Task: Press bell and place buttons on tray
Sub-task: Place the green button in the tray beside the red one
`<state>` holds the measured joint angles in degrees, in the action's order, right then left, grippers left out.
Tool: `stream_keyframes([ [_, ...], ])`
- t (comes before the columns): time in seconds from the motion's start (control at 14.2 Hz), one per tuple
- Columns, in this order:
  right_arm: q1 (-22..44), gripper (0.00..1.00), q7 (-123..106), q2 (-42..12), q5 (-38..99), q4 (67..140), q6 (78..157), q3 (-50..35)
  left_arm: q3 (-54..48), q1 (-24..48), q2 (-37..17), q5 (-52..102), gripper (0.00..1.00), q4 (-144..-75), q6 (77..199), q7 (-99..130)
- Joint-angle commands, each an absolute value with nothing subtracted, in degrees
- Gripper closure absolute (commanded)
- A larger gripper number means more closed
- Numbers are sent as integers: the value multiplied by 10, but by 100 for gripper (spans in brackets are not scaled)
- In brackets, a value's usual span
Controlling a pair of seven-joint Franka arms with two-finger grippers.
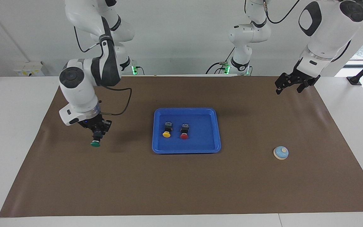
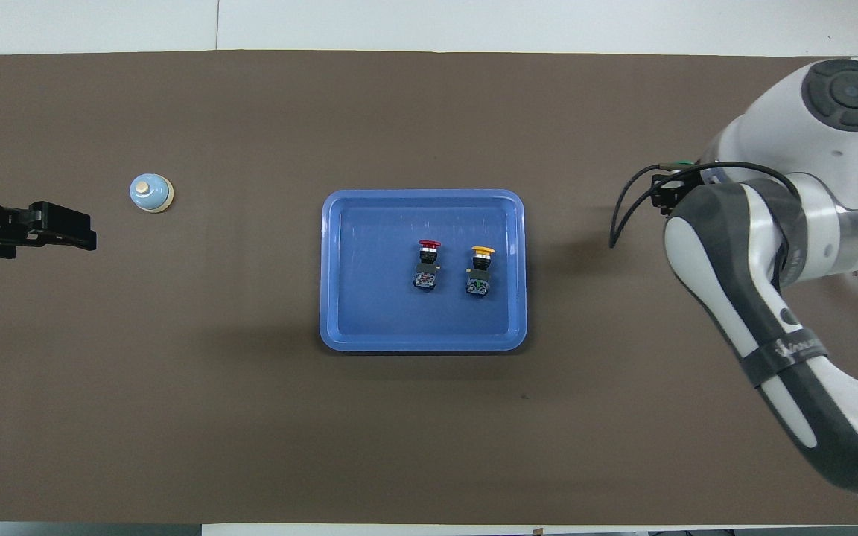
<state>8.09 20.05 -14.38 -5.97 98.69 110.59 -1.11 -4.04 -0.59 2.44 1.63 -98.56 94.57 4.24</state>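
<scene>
The bright blue tray (image 1: pixel 213 114) (image 2: pixel 339 223) lies mid-table. In it rest the yellow button (image 1: pixel 166 130) (image 2: pixel 480 269) and the red button (image 1: pixel 184 131) (image 2: pixel 427 262), side by side. My right gripper (image 1: pixel 97 134) is shut on the green button (image 1: pixel 95 143), cap sideways, raised over the mat between the right arm's end and the tray. In the overhead view the right wrist hides that button. The light-blue bell (image 1: pixel 280 153) (image 2: pixel 151 193) stands alone toward the left arm's end. My left gripper (image 1: pixel 289 88) (image 2: pixel 90 232) waits open over the mat at that end, holding nothing.
A brown mat (image 1: pixel 181 183) (image 2: pixel 429 432) covers the table, with white tabletop around it. The right arm's forearm (image 2: pixel 757 327) reaches in over the mat at its own end.
</scene>
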Motion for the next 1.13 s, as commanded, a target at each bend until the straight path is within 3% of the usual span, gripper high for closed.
stream_keyframes([
  [0.0, 165, 100, 256, -167, -45, 936, 1067, -10, -40, -9, 30, 27, 0, -985, 942, 44],
  [0.28, 264, 100, 314, -205, 15, 876, 1048, -10, -40, -9, 30, 27, 0, -985, 942, 44],
  [0.57, 344, 100, 421, -320, 17, 765, 1053, -10, -40, -9, 30, 27, 0, -985, 942, 44],
  [0.85, 386, 100, 432, -346, 23, 778, 1118, -10, -40, -9, 30, 27, 0, -985, 942, 44],
  [1.06, 394, 100, 432, -347, 22, 837, 1185, -10, -40, -9, 30, 27, 0, -985, 942, 44],
])
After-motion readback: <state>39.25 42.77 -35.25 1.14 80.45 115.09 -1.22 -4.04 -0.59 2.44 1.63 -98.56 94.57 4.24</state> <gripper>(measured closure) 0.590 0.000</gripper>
